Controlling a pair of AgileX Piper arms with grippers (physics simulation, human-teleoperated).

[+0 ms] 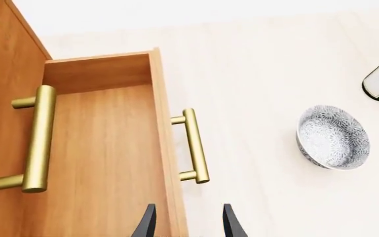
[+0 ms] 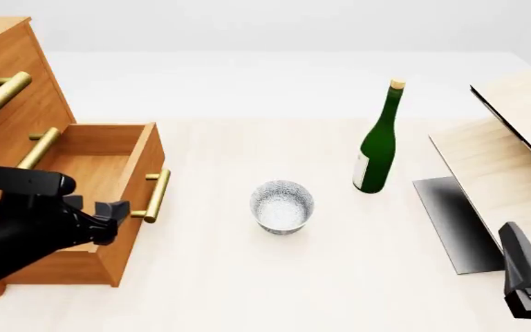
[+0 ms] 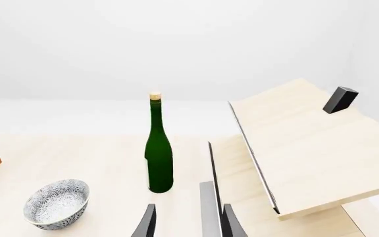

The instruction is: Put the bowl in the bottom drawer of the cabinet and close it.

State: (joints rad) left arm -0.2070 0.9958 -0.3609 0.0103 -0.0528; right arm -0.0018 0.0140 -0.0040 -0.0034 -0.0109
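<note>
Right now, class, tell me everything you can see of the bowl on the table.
The bowl is small, round and deep, white-grey with a fine speckled pattern inside and out, and looks like glazed ceramic. It stands upright and empty on the pale table, between the open bottom drawer and the green bottle, touching neither. No gripper holds it: the left gripper is by the drawer front and the right gripper is well off to the side.

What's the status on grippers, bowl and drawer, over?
Left gripper open, empty, above the open bottom drawer. Right gripper open, empty, holding back. Bowl upright on table, untouched. Bottle stands beyond it, not blocking.
</note>
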